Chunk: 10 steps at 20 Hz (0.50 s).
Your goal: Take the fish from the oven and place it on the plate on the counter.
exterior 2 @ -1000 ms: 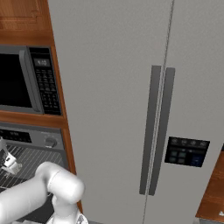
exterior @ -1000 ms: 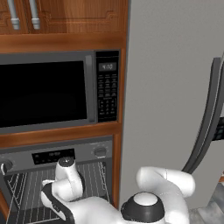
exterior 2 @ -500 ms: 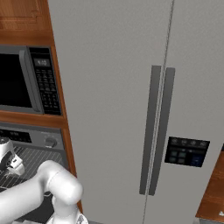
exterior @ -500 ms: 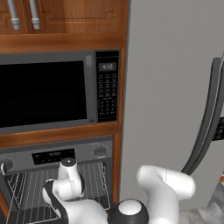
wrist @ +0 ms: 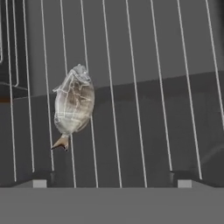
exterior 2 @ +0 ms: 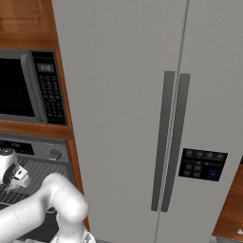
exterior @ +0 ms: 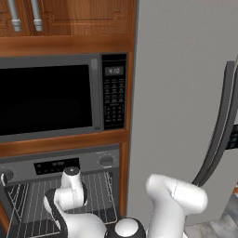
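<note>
Pincer tips (wrist: 111, 179) are seen set wide apart at the bottom of the hand view, holding nothing, above a wire rack (wrist: 144, 87). Ahead of the gap between them, within its left part, the fish (wrist: 73, 105) is laid flat on the rack wires, tail toward the tips, clear of both fingers. In the left base view, the oven (exterior: 60, 195) is shown below the microwave (exterior: 62, 95), its rack exposed, with the arm's wrist bent down over it. Further right, the grey refrigerator (exterior 2: 142, 104) is seen, its handles together.
</note>
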Available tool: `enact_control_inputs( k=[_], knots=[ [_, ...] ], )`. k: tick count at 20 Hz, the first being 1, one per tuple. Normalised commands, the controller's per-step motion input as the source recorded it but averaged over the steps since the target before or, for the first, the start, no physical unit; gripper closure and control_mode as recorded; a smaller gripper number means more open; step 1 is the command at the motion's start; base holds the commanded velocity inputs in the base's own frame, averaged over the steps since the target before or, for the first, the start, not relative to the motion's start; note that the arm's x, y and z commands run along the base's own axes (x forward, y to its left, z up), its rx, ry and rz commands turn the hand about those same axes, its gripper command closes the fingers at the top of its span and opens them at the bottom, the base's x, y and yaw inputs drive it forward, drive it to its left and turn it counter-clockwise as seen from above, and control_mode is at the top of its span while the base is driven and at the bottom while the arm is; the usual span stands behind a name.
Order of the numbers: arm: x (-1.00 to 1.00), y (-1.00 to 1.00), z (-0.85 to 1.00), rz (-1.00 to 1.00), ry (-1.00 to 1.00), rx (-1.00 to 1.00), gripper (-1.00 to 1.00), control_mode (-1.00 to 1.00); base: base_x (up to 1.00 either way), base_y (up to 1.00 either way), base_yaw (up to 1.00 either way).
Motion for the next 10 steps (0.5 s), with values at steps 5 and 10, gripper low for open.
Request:
enact_control_inputs(
  k=[5,10],
  knots=[
    [0.55,0.1,-0.25,0.01,0.0,0.0,-1.0,-1.0,0.0,0.0,0.0],
    [0.2,0.44,-0.43,0.0,0.0,0.0,-1.0,-1.0,0.0,0.0,0.0]
  ],
)
